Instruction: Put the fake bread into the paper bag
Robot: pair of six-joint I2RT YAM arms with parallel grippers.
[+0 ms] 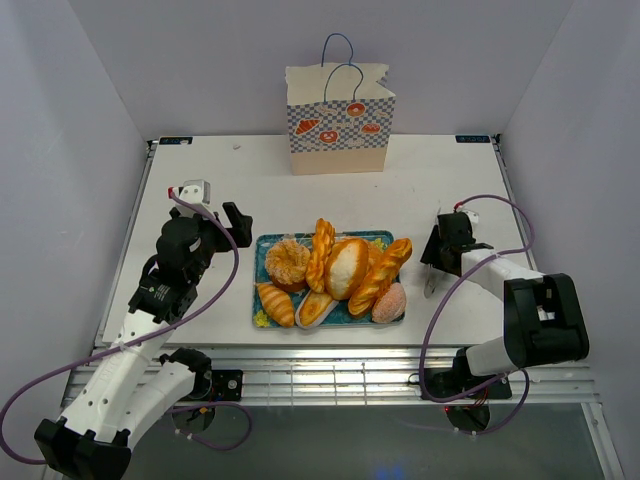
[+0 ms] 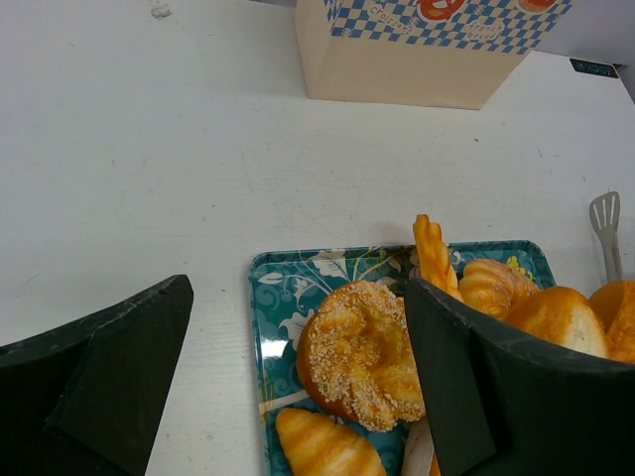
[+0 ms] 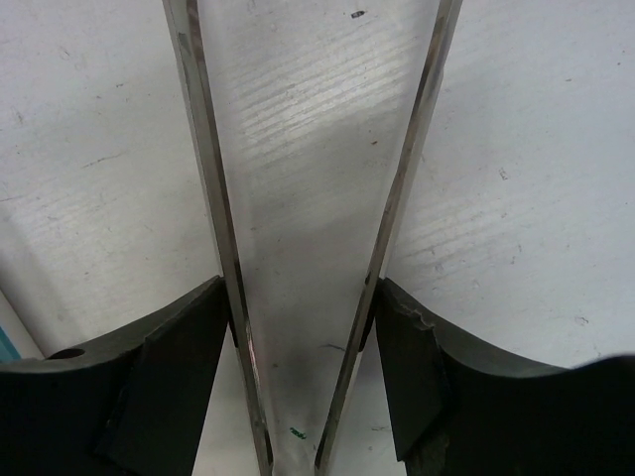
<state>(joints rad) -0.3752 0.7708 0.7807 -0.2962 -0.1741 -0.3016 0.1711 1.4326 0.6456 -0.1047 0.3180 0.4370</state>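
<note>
Several glossy fake breads lie piled on a teal floral tray: a sesame bun, a croissant, a twisted loaf, a round bun, a baguette and a pink-topped bun. The paper bag stands upright and open at the back. My left gripper is open and empty above the tray's far-left corner, with the sesame bun just ahead between its fingers. My right gripper is down at the table, right of the tray, with its fingers pressed on both arms of the metal tongs.
The tongs' spatula tip lies on the table right of the tray. The bag's base is beyond the tray. White walls close in the left, right and back. The table's front edge is a metal rail near the arm bases.
</note>
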